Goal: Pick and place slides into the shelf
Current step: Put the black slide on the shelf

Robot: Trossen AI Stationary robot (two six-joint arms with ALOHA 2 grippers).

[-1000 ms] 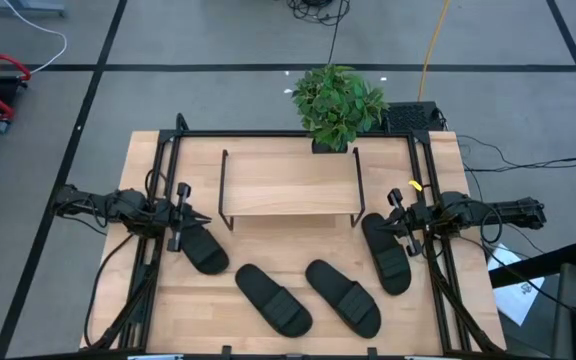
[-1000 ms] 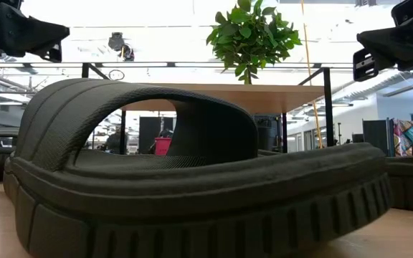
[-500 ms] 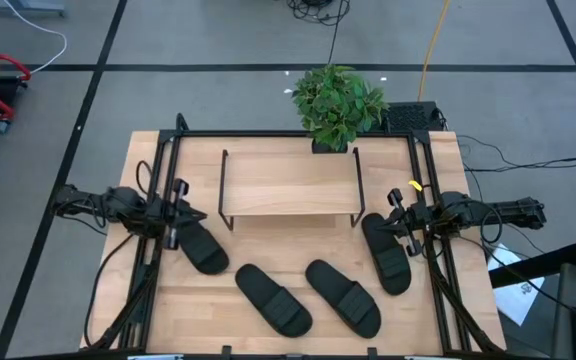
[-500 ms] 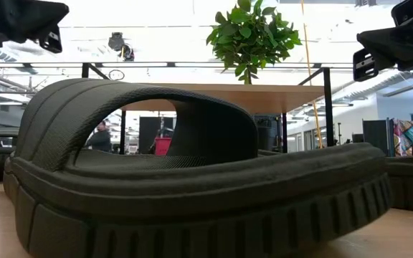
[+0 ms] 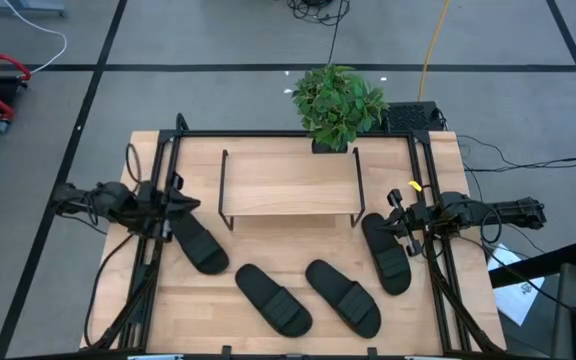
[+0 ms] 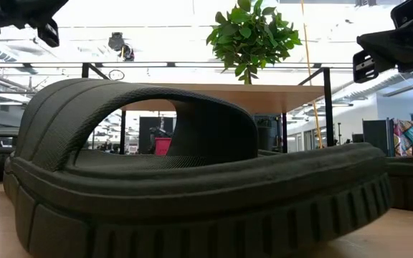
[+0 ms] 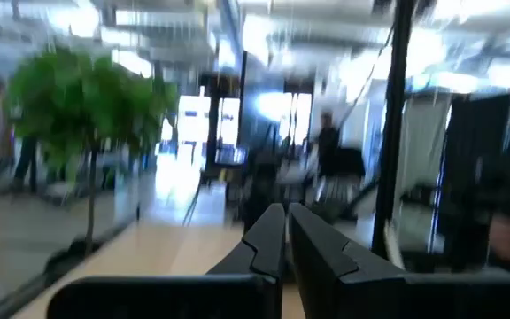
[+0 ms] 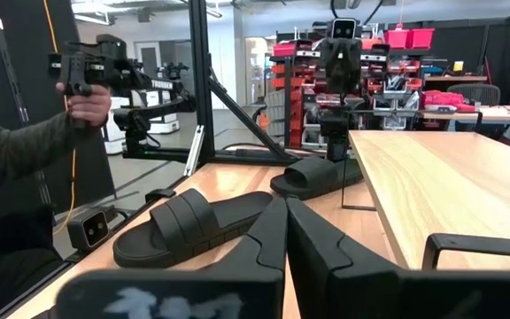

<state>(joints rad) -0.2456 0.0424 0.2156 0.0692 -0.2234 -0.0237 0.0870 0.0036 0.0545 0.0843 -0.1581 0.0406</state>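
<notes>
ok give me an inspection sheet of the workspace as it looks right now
surface: wooden table, four slides lying on it
job's things: slides all in front of or beside the shelf; shelf top bare
clutter: potted plant at the table's back edge
grippers: left gripper shut, empty, over the left-hand slide's end; right gripper shut, empty, over the right-hand slide
cables: yellow cable and black cables on the floor beyond the table
surroundings: a person's hand holding a device in the right wrist view; red shelving behind
</notes>
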